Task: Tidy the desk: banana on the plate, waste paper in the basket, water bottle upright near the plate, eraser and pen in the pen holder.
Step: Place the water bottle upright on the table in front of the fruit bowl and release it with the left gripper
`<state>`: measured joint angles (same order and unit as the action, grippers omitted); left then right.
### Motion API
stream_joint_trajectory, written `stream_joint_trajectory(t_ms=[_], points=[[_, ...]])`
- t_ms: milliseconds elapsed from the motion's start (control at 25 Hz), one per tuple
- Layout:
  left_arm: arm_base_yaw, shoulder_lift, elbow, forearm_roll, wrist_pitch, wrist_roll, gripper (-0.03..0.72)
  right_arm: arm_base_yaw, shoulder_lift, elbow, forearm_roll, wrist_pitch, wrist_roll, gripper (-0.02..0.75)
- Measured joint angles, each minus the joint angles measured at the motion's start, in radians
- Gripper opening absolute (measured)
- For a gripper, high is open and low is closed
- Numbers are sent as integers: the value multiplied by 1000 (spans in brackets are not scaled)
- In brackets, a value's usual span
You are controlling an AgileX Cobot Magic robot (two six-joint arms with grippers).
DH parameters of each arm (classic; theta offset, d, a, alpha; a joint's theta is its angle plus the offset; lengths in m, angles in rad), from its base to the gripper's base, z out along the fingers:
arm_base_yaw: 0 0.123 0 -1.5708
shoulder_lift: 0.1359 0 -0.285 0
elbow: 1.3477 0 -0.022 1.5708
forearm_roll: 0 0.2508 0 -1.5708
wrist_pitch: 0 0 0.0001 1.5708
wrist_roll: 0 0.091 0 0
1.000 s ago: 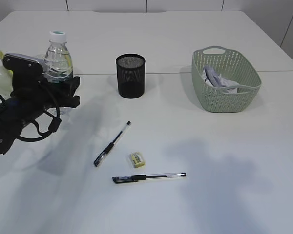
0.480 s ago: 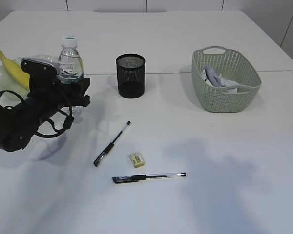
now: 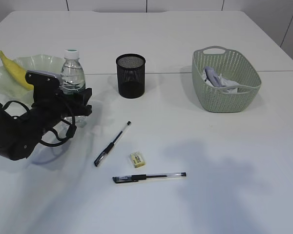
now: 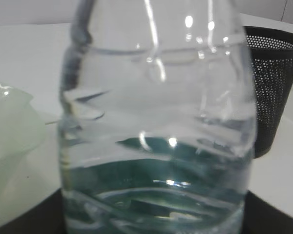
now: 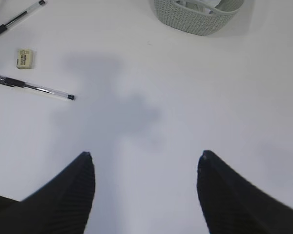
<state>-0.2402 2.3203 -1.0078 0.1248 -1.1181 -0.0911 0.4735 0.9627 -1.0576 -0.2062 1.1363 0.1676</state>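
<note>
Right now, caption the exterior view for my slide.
Left gripper holds the water bottle upright beside the plate; eraser lies on the desk.

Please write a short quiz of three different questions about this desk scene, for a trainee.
1. True or false: the water bottle stands upright in the left gripper.
2. What lies in the basket? A) an eraser B) crumpled paper C) a banana
3. How many pens lie on the desk?

Key:
1. True.
2. B; the eraser is on the desk, and the banana is on the plate.
3. Two, neither yet in the pen holder.
</note>
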Motion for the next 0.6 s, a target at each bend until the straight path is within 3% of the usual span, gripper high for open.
stream_joint_trajectory(t_ms=[600], points=[[0, 4, 68, 12, -81, -8, 430, 0, 0, 0, 2, 0, 0, 491]])
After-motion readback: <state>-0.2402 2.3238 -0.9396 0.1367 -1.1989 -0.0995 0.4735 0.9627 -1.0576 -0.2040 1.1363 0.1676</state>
